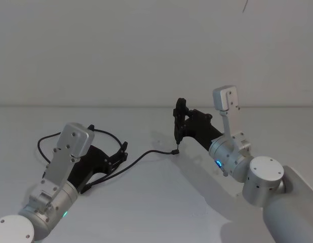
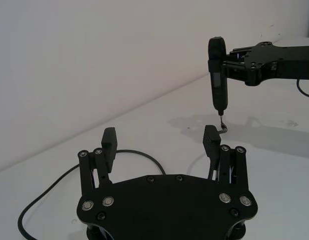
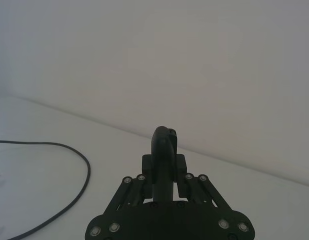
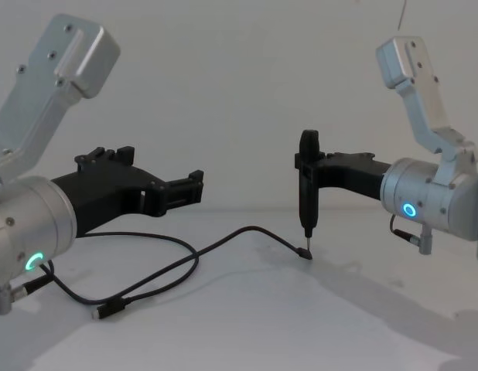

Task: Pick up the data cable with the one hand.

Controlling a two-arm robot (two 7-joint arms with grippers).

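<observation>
Right gripper [image 1: 177,143] [image 4: 305,236] [image 2: 219,105]: over the middle of the table [image 1: 161,212], jaws closed on an upright black pen-shaped tool, its thin tip pointing straight down. In the right wrist view [image 3: 164,145], fingers apart with the tool gripped between them.

Cable [image 1: 141,158] [image 4: 169,274] [image 3: 87,170]: on the table in loose curves, mostly on the left half. From a loop under the left arm, runs right, rises in a low arc and drops to end directly beneath that downward tip. Tip and cable end meeting at the same spot, right at the tabletop. Other end, with its small plug [image 4: 107,311], flat on the table near the front left, well apart from the right gripper.

Left gripper [image 1: 119,153] [image 4: 194,185] [image 2: 160,141]: low over the left side, jaws spread wide with nothing between them, aimed toward the centre. Just above the cable's curves, not touching them. Near the tip of the right gripper's tool, a clear gap between the two.
</observation>
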